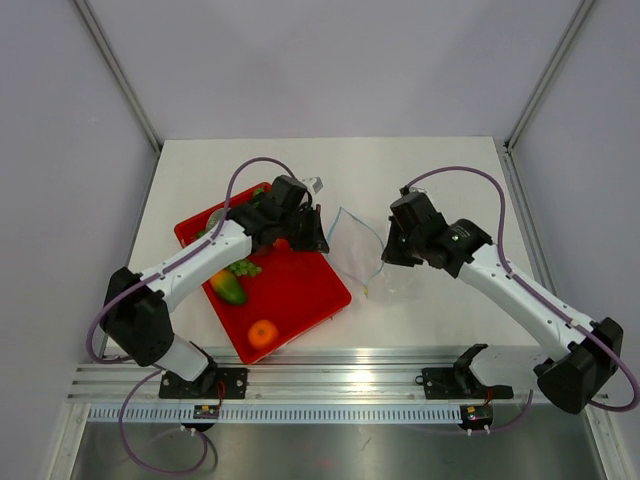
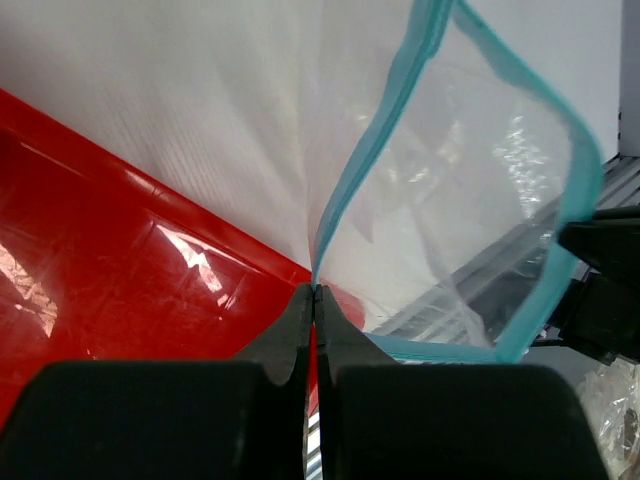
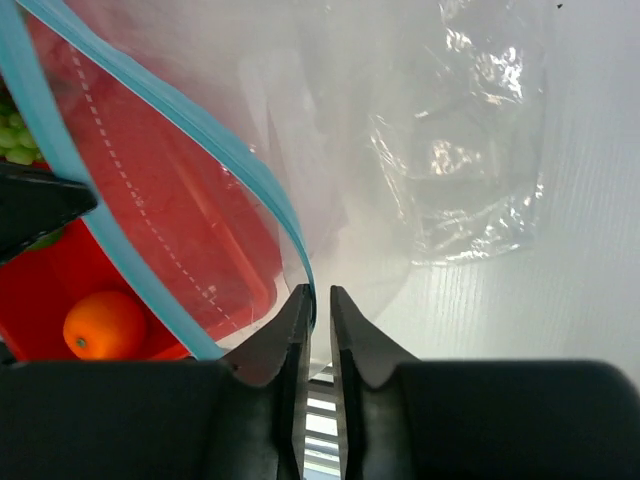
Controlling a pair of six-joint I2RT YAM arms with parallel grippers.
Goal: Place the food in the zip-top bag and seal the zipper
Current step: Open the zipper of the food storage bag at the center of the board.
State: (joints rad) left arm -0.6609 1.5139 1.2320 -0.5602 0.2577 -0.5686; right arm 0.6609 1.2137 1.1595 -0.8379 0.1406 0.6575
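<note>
Zip-top bag (image 1: 362, 250) held mouth-open between your two grippers, just right of the red tray (image 1: 300, 295).
Its zipper (image 2: 355, 170) runs from your left gripper (image 2: 314, 295), clamped on the blue strip, across to your right gripper (image 3: 320, 295), fingers a crack apart at the strip. The orange (image 1: 262, 333) lies on the tray, nearer your left arm.

This is a robotics lab test cell rather than a home or kitchen. A bare white bench (image 1: 420, 160) is boxed in by plain pale panels (image 1: 330, 60) held in aluminium posts (image 1: 115, 70). Along its near edge runs a slotted metal rail (image 1: 340, 370) with two white and black robot arms, left (image 1: 190, 265) and right (image 1: 520, 295), bolted to it, and purple cables (image 1: 455, 172) loop over them. The only props are toy fruit (image 1: 262, 333) on a red tray (image 1: 300, 295) and a clear zip-top bag.
</note>
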